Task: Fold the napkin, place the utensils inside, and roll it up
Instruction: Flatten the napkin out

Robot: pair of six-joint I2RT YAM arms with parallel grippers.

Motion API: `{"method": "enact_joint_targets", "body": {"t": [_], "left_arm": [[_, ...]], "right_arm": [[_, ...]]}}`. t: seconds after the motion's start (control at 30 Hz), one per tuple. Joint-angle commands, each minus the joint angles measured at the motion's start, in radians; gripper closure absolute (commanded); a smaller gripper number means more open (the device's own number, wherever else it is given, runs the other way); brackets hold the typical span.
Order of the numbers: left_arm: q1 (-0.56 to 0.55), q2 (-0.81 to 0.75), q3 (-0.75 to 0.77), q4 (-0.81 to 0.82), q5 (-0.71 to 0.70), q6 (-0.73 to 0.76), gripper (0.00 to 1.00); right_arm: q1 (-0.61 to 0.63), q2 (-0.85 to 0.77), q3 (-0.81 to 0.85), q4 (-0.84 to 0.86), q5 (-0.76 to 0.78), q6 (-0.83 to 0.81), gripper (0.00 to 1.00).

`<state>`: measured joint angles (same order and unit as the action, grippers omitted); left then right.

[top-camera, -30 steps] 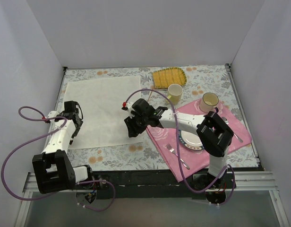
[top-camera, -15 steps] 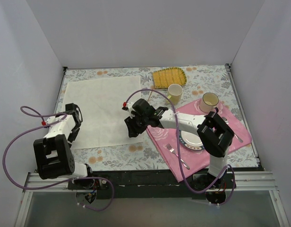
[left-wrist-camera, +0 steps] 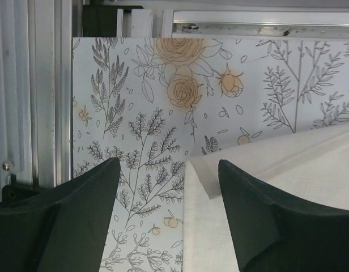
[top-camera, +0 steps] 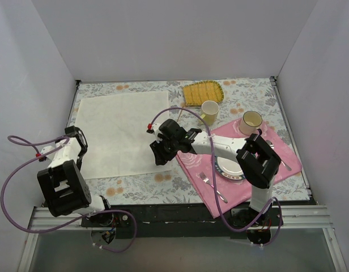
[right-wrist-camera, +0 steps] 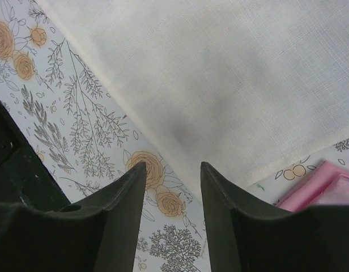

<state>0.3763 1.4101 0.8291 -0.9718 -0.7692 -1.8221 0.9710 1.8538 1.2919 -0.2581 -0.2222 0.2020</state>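
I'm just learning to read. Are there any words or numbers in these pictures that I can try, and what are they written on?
There are none to read.
The table cover has only drawn flowers and leaves, no letters.
The napkin is plain cream cloth with nothing written on it.
The pink placemat shows a faint pattern, but no words.
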Motion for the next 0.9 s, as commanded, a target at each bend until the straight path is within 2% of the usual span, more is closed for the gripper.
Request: {"method": "enact_joint_targets", "body": {"t": [0.0,0.07,0.13,0.17,0.2,0.37,0.53,0.67,0.73,0.87], "left_arm": [[-0.001,-0.105,-0.013,0.079,-0.021,0.072,0.26],[-0.004,-0.086,-0.031,0.142,0.106,0.182,0.25],[-0.007,-0.066,-0.030,0.199,0.200,0.213,0.31],[-0.010,-0.062,-0.024,0.209,0.259,0.227,0.37],[-0.025,-0.065,-0.019,0.211,0.268,0.222,0.37],[-0.048,-0.122,-0.007,0.217,0.220,0.201,0.33],[-0.042,-0.087,-0.005,0.122,0.142,0.052,0.27],[-0.011,-0.039,-0.005,0.061,0.143,-0.063,0.37],[-0.001,-0.048,-0.002,0.059,0.145,-0.085,0.41],[0.073,-0.045,-0.001,0.096,0.113,-0.077,0.49]], "right_arm": [[0.006,-0.038,0.000,0.011,0.009,-0.036,0.48],[0.006,-0.024,0.007,0.013,0.003,-0.038,0.48],[0.005,-0.016,0.010,0.017,-0.008,-0.036,0.48],[0.006,-0.015,0.009,0.026,-0.012,-0.035,0.48],[0.006,-0.016,0.007,0.028,-0.017,-0.030,0.48],[0.005,-0.024,-0.008,0.033,-0.013,-0.029,0.48],[0.000,-0.013,-0.009,0.026,0.004,-0.020,0.48],[-0.031,-0.001,-0.029,0.049,0.003,0.010,0.51],[-0.037,0.018,-0.019,0.045,-0.006,0.008,0.58],[-0.046,0.012,-0.034,0.049,-0.022,-0.006,0.62]]}}
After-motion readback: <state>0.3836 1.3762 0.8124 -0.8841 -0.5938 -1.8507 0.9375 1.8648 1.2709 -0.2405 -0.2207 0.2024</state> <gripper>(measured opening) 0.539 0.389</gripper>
